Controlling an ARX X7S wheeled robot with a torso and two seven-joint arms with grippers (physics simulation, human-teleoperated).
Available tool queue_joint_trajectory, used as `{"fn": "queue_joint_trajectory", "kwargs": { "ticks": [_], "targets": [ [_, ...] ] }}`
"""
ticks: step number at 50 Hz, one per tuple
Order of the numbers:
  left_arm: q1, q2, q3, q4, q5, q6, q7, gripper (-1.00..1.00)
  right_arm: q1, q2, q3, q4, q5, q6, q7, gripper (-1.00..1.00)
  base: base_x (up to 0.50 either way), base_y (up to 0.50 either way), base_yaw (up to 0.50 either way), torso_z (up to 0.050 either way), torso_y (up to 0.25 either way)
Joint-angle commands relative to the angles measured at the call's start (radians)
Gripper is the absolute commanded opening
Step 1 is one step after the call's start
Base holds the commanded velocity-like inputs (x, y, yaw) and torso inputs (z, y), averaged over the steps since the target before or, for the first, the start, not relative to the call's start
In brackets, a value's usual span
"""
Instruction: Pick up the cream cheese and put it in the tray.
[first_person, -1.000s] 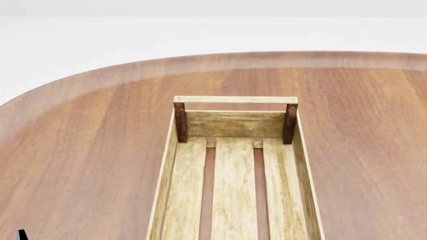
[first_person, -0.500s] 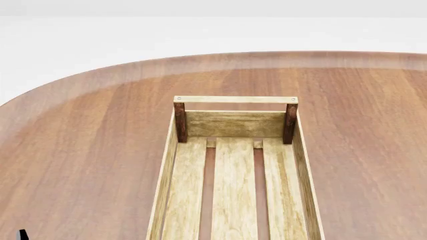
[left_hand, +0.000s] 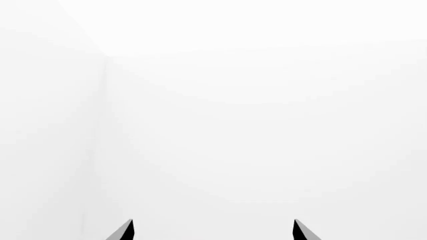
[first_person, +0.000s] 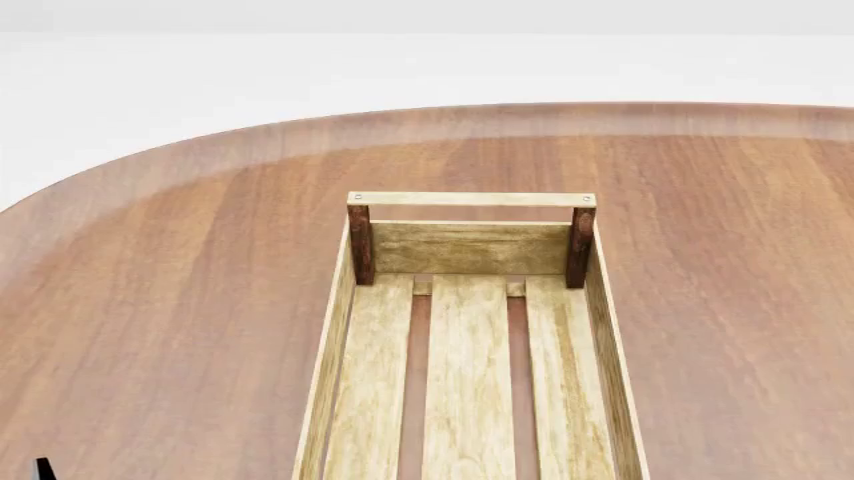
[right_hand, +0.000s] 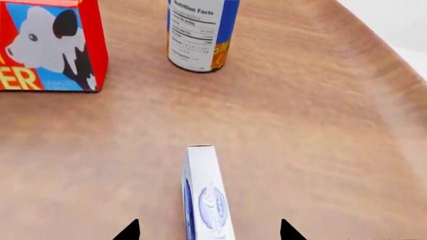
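Observation:
In the right wrist view the cream cheese (right_hand: 207, 195), a small flat white box with a blue oval logo, stands on its edge on the wooden table. My right gripper (right_hand: 209, 231) is open. Its two dark fingertips (right_hand: 130, 231) straddle the box with a clear gap on each side. The tray (first_person: 471, 199), a long light wooden slatted crate with dark brown corner posts, fills the lower middle of the head view and holds nothing. My left gripper (left_hand: 213, 231) is open and faces only blank white. The cream cheese does not show in the head view.
A red butter box with a cow picture (right_hand: 50, 45) and a blue and white can (right_hand: 200, 35) stand on the table beyond the cream cheese. The table's curved edge (first_person: 160, 150) runs behind the tray. A small black tip (first_person: 44, 468) shows at the head view's lower left corner.

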Motion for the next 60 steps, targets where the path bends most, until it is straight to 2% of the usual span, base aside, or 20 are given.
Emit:
{"fn": "queue_joint_trajectory", "kwargs": {
  "ticks": [1,16,19,20,24,37,54,60],
  "targets": [
    [-0.001,-0.001,0.001,-0.003,0.001,0.003,-0.004,1.0,0.039,0.005,0.0,0.102,-0.01,-0.041,-0.02,1.0,0.0,0.0,0.0,0.0,0.0],
    [-0.004,-0.002,0.003,-0.003,0.003,-0.003,-0.008,1.0,0.054,0.007,0.003,0.143,-0.007,-0.06,-0.037,1.0,0.0,0.0,0.0,0.0,0.0],
    [-0.003,-0.002,0.003,0.0,0.005,-0.006,-0.009,1.0,0.045,0.002,0.002,0.127,0.01,-0.077,-0.088,1.0,0.0,0.0,0.0,0.0,0.0],
    [-0.002,-0.002,0.003,0.0,0.006,-0.006,-0.009,1.0,0.044,0.002,0.0,0.124,0.005,-0.073,-0.078,-1.0,0.0,0.0,0.0,0.0,0.0],
    [0.0,-0.002,0.002,0.004,0.008,-0.008,-0.011,1.0,0.04,-0.006,-0.003,0.112,0.022,-0.09,-0.131,-1.0,0.0,0.0,0.0,0.0,0.0],
    [-0.003,-0.005,0.003,-0.003,0.005,-0.004,-0.014,1.0,-0.099,-0.025,-0.078,-0.216,0.015,-0.082,-0.208,-1.0,0.0,0.0,0.0,0.0,0.0],
    [-0.005,-0.008,0.004,-0.005,0.004,-0.002,-0.017,1.0,-0.288,-0.017,-0.123,-0.661,-0.004,-0.048,-0.168,-1.0,0.0,0.0,0.0,0.0,0.0],
    [-0.005,-0.009,0.003,-0.007,0.003,0.001,-0.019,1.0,-0.327,-0.014,-0.123,-0.744,0.002,-0.045,-0.161,-1.0,0.0,0.0,0.0,0.0,0.0]
  ]
}}
